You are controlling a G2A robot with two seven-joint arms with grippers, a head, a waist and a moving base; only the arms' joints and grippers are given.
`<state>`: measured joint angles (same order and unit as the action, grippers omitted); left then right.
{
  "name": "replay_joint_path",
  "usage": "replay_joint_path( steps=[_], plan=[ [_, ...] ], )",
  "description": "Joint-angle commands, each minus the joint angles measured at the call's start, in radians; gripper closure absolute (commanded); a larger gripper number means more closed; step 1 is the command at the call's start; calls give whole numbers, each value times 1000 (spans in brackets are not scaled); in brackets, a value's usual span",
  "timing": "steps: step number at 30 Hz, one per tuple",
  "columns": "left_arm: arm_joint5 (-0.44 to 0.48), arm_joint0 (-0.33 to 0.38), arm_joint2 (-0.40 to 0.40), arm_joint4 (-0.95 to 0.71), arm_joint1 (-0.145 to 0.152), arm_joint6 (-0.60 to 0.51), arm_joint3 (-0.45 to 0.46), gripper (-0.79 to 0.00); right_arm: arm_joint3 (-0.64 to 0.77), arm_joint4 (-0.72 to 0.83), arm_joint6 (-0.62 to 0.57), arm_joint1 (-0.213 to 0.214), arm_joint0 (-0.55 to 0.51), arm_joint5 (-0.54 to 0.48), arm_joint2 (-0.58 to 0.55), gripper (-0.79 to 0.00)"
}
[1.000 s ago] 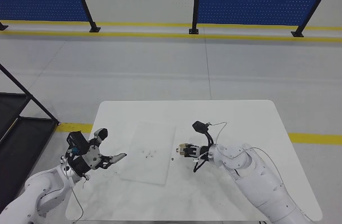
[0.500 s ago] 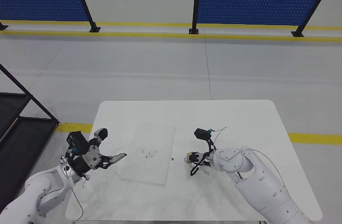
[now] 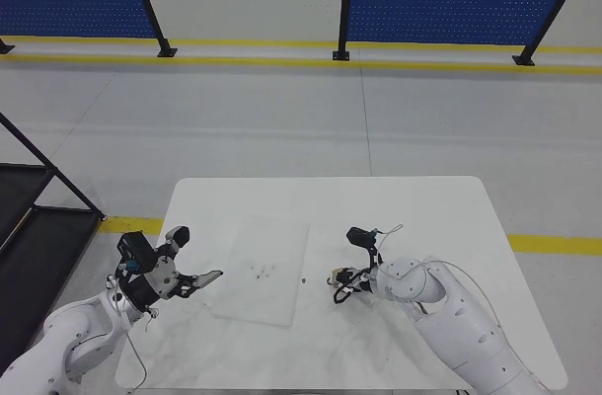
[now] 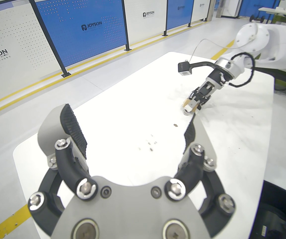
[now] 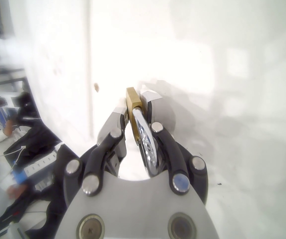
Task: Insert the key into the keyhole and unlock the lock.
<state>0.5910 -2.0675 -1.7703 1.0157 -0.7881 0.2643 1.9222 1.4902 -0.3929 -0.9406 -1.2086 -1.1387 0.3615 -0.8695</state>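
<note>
White table, blue fence; right hand grips lock

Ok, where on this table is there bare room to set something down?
The far strip of the table, beyond the mat, is bare, as is its far right corner. Crowded: the middle, where the right gripper clamps the lock beside the mat's edge, and the near left, where the open left gripper hangs.

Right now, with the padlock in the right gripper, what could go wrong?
The padlock is pinched only at its narrow brass body by the right gripper; it could twist or slip.
The left gripper is open and empty; no key is held yet.
The small brown piece on the table is too tiny to identify; picking it may fail.
</note>
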Motion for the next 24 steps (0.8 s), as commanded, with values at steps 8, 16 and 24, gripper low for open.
replay_joint_path(
  steps=[8,16,24],
  plan=[
    [0,0,0,0,0,0,0,-785,18,-16,13,3,-9,-1,-8,-785],
    [0,0,0,0,0,0,0,-785,87,-102,69,16,-45,20,-28,-785],
    [0,0,0,0,0,0,0,-785,370,-318,298,50,-216,-4,-95,-785]
  ],
)
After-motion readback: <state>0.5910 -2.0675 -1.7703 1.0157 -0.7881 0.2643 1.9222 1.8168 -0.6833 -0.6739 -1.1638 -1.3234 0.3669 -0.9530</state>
